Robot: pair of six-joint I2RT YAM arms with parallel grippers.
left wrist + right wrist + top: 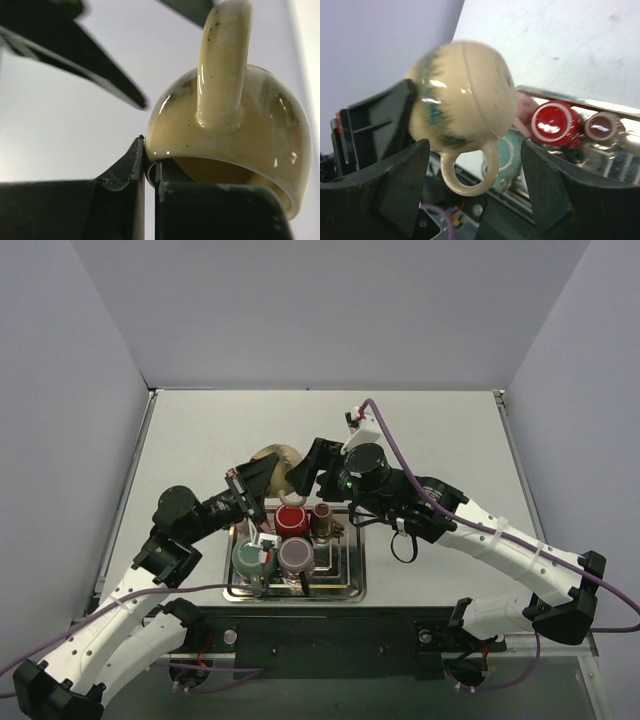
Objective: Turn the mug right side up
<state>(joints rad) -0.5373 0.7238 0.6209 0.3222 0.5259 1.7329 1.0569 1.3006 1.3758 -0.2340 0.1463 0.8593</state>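
The cream mug (278,462) with blue-green marks is held in the air behind the tray, tilted on its side. My left gripper (256,482) is shut on its rim, one finger inside and one outside, as the left wrist view shows at the gripper (149,160) under the mug (235,135). My right gripper (308,468) is open just to the right of the mug. In the right wrist view the mug (465,95) hangs above the open gripper (475,167), with its handle (470,175) down between the fingers and untouched.
A metal tray (350,585) lies at the near middle of the table. It holds a red mug (293,518), a teal mug (252,558), a purple-pink mug (297,553) and a brown cup (325,515). Grey walls stand on both sides.
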